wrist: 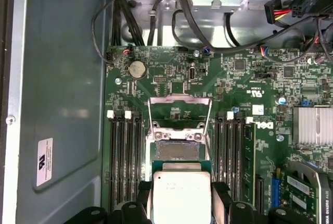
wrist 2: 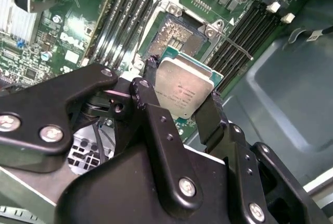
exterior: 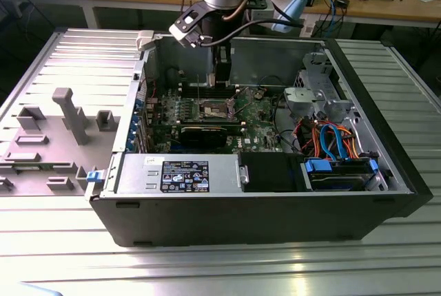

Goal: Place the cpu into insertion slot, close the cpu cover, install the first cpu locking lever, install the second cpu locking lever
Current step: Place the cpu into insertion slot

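Near the tan-gold square insertion slot (wrist: 177, 150), the black gripper (wrist 2: 181, 89) grips the flat silver-grey cpu (wrist: 180, 195), which should be held level and squared to it.

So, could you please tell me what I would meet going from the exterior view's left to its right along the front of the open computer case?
Grey post → blue clip → power supply → black cover → blue drive caddy.
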Controlling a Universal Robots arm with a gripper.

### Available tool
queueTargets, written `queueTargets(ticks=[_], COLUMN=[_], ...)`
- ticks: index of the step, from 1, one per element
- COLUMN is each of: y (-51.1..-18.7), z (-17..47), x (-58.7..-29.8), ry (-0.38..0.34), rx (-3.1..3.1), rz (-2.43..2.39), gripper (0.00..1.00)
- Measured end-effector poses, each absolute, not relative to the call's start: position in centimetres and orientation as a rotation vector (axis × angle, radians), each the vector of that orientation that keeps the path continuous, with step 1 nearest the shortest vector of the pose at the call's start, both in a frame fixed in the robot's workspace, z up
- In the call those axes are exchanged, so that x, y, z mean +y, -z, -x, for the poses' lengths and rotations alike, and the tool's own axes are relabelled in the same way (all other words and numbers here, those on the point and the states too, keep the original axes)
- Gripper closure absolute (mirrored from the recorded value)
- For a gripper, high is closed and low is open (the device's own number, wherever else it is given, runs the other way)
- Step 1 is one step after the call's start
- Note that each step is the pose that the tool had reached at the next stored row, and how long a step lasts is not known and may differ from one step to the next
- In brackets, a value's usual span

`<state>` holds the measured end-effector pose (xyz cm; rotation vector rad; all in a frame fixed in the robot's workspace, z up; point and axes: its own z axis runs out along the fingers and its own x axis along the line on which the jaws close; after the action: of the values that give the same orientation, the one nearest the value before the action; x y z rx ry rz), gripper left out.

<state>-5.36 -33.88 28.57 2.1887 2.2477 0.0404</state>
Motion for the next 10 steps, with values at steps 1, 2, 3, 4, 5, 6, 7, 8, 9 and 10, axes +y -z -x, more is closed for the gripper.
queueTargets(ticks=[1, 2, 3, 4, 5, 6, 7, 8, 9, 10], y=[-28.5, -28.4, -28.3, -28.1, -27.9, -27.7, -27.6, -27.5, -27.5, -27.4], z=[5.4, 5.4, 5.5, 5.5, 5.5, 5.5, 5.5, 5.5, 5.6, 5.6], x=[-33.8, -33.8, -33.6, -33.6, -33.5, -33.5, -33.5, -33.5, -33.4, -33.4], ry=[-0.041, -0.043, -0.044, -0.044, -0.044, -0.044, -0.045, -0.048, -0.052, -0.055], rx=[2.246, 2.245, 2.244, 2.244, 2.244, 2.244, 2.243, 2.240, 2.238, 2.237], rz=[-2.187, -2.186, -2.186, -2.186, -2.185, -2.185, -2.184, -2.182, -2.179, -2.178], gripper=[0.46, 0.46, 0.46, 0.46, 0.46, 0.46, 0.46, 0.46, 0.46, 0.46])
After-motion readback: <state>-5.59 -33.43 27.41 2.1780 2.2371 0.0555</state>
